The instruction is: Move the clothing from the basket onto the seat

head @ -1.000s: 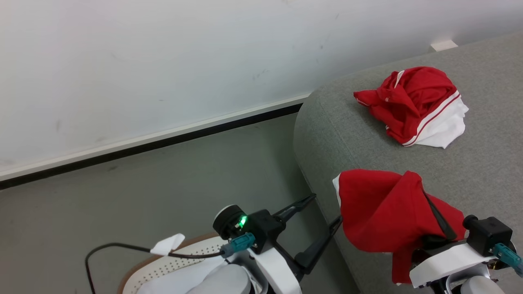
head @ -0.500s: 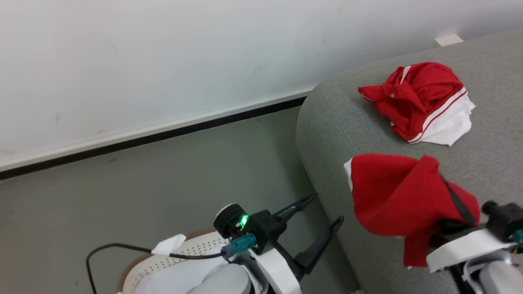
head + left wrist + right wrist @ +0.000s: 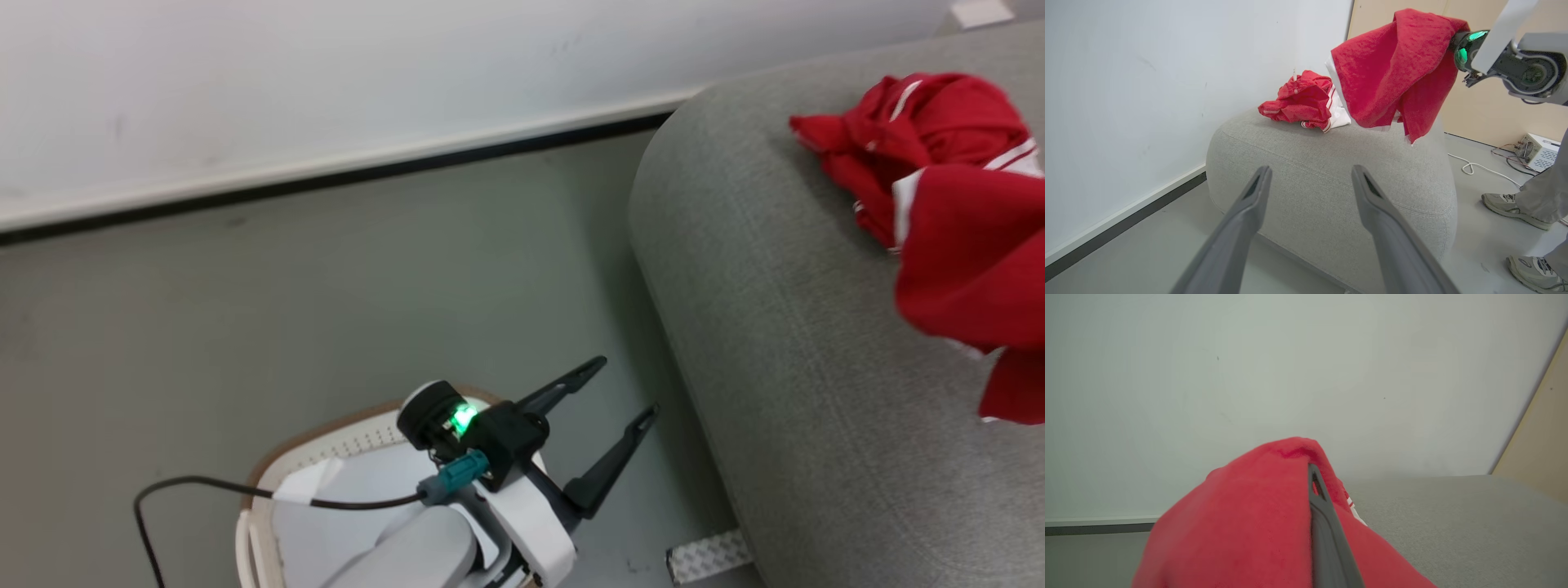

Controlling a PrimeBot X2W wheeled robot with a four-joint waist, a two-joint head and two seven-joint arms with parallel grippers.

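A red jersey with white stripes [image 3: 922,114] lies crumpled on the grey seat [image 3: 775,327], and the left wrist view shows the jersey [image 3: 1302,102] near the seat's [image 3: 1331,204] far edge. A plain red garment [image 3: 971,261] hangs in the air above the seat. My right gripper [image 3: 1312,469] is shut on this red garment [image 3: 1241,522], which drapes over its fingers. My left gripper [image 3: 624,385] stands open with nothing between its fingers [image 3: 1265,175], above the cream basket [image 3: 326,429] at the lower left.
A pale pad [image 3: 351,506] lies inside the basket, and a black cable [image 3: 204,490] trails from my left wrist. A white wall with a dark baseboard [image 3: 326,175] runs behind. A person's shoes [image 3: 1511,206] and a small box [image 3: 1537,151] with cables are beyond the seat.
The head camera has swung, shifting the whole picture. My right gripper has carried the plain red garment farther over the seat, up toward the striped jersey. The left gripper stays open.
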